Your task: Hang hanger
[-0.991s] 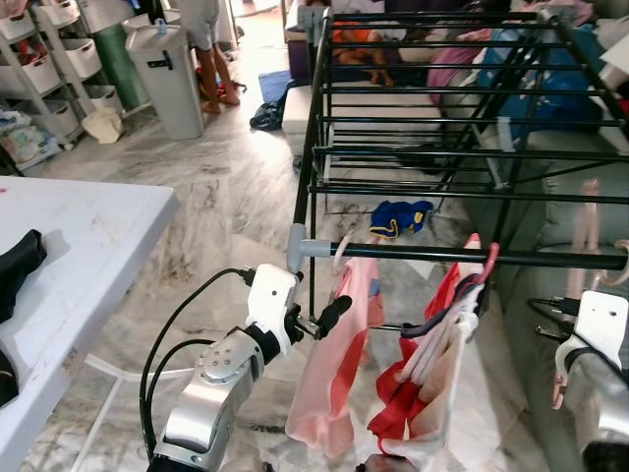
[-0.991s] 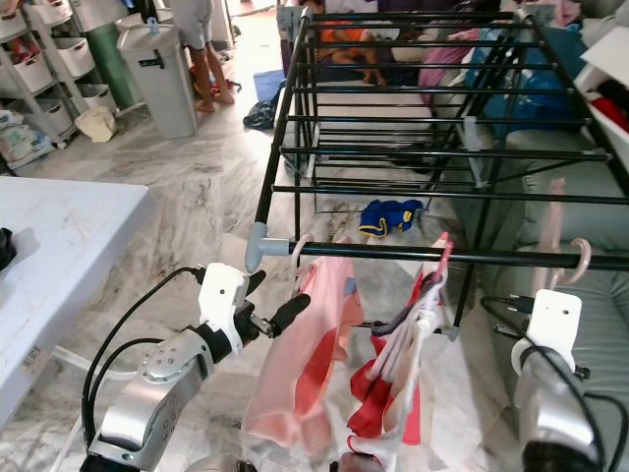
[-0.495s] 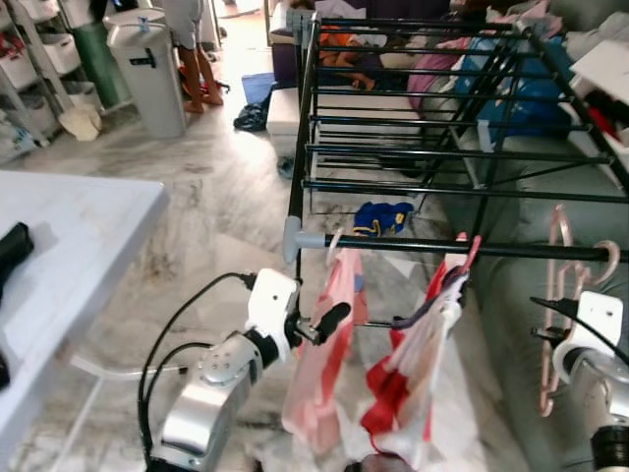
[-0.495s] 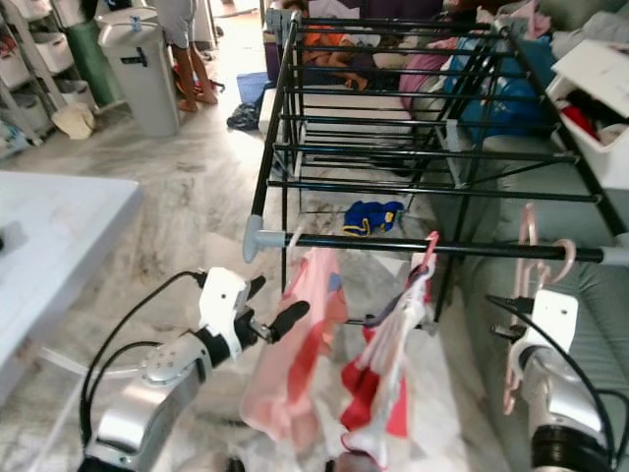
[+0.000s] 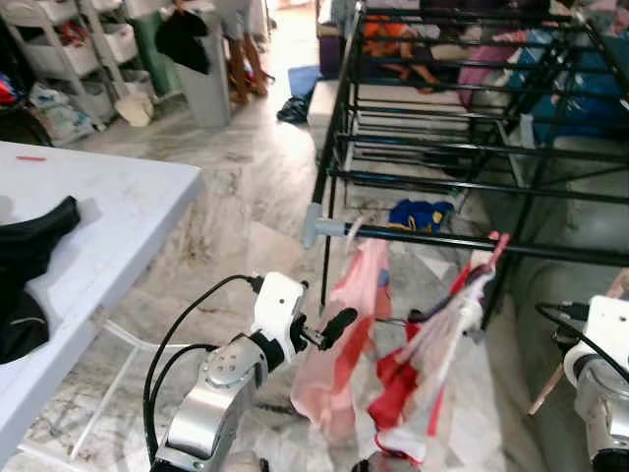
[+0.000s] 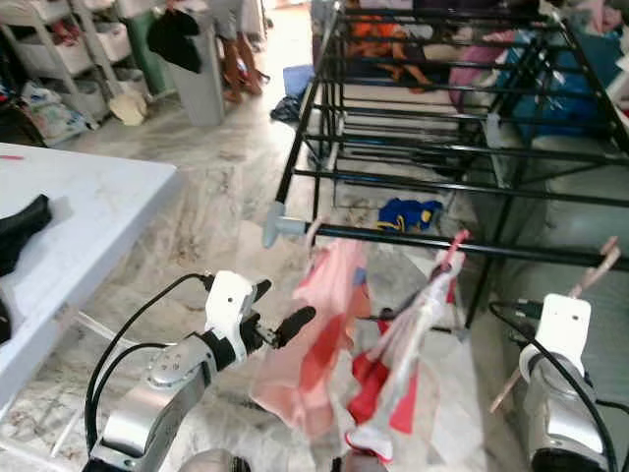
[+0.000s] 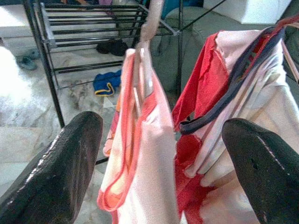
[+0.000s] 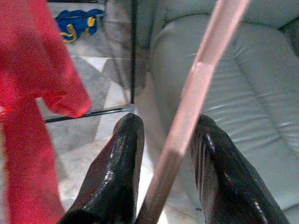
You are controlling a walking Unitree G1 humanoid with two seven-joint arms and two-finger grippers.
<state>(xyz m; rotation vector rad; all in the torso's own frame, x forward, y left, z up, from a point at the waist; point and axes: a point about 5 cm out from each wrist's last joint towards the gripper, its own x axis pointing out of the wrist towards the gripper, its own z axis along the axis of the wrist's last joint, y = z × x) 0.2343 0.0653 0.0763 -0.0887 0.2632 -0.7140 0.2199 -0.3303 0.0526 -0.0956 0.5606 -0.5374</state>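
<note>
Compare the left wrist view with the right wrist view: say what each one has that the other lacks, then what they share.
Left wrist: the open left gripper facing the pink garment and the red-and-white garment, with the drying rack behind.
Right wrist: the right gripper closed on the pink hanger, over a grey sofa.
Both: the blue-and-yellow cloth on the marble floor.

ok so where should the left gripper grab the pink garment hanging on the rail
Grip the pink garment near its top, where the fabric bunches narrow around its hanger under the rail. Come in from the robot's side, as the open left gripper already faces it edge-on, the fingers straddling the fold.
</note>
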